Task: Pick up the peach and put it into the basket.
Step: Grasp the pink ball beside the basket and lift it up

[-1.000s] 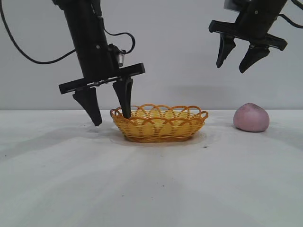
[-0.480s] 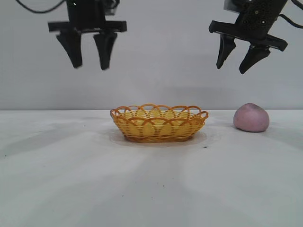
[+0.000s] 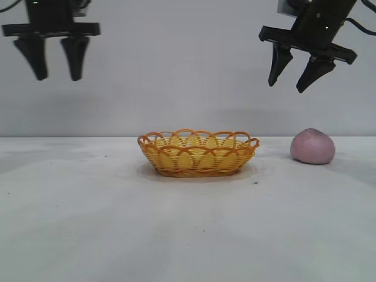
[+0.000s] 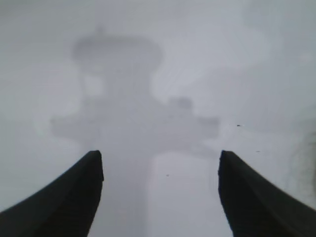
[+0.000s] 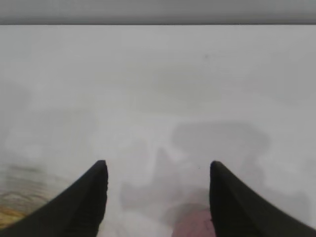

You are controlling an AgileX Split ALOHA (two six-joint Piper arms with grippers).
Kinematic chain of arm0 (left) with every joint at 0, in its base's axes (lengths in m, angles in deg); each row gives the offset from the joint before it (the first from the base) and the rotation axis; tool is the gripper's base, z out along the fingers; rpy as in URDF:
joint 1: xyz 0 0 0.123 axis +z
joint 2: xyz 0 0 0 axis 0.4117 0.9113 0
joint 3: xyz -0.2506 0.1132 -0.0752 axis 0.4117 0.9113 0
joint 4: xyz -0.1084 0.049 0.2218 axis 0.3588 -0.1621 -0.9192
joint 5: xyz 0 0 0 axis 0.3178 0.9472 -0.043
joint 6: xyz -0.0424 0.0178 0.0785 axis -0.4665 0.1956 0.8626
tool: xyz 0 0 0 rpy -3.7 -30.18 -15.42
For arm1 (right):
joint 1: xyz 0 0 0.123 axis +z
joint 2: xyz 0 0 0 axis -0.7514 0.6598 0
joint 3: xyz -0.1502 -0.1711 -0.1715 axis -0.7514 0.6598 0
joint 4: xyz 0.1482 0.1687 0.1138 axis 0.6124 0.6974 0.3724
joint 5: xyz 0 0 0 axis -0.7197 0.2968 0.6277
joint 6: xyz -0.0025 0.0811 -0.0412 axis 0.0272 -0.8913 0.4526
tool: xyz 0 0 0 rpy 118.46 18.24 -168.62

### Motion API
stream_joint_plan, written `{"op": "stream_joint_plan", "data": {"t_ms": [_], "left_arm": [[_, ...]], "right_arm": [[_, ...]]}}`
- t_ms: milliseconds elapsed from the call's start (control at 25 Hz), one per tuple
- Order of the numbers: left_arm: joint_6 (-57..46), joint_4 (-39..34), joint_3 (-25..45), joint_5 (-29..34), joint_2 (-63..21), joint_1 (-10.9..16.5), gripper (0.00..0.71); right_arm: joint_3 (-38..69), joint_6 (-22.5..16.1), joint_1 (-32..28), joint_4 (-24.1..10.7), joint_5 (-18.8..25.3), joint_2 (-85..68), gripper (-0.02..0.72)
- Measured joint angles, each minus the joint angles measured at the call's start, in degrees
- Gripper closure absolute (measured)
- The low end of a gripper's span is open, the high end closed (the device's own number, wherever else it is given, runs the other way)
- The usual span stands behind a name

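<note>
Peach sits on bench right of basket, almost directly below right pincer, jaws apart and empty; left pincer, also apart, hangs far off.

exterior view: level with the table, low and near, facing both arms against a plain wall. left wrist view: high, looking down on bare tabletop. right wrist view: angled down across the table toward the wall; basket edge shared with exterior.
</note>
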Motion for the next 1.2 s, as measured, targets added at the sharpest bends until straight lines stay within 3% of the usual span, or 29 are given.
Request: {"op": "stream_joint_plan", "data": {"t_ms": [160, 520, 800, 1200], "left_arm": [[2.52, -0.68, 4.3, 0.0, -3.39, 1.36, 0.268], [3.13, -2.4, 32.31, -0.24, -20.82, 1.36, 0.268], [3.13, -2.29, 52.26, -2.95, -42.03, 1.36, 0.268], [3.25, -2.07, 74.51, -9.69, -72.13, 1.36, 0.268]], "right_arm": [[0.0, 0.0, 0.0, 0.0, 0.0, 0.0, 0.29], [0.0, 0.0, 0.0, 0.0, 0.0, 0.0, 0.29], [0.0, 0.0, 0.0, 0.0, 0.34, 0.0, 0.29], [0.0, 0.0, 0.0, 0.0, 0.45, 0.0, 0.29]]}}
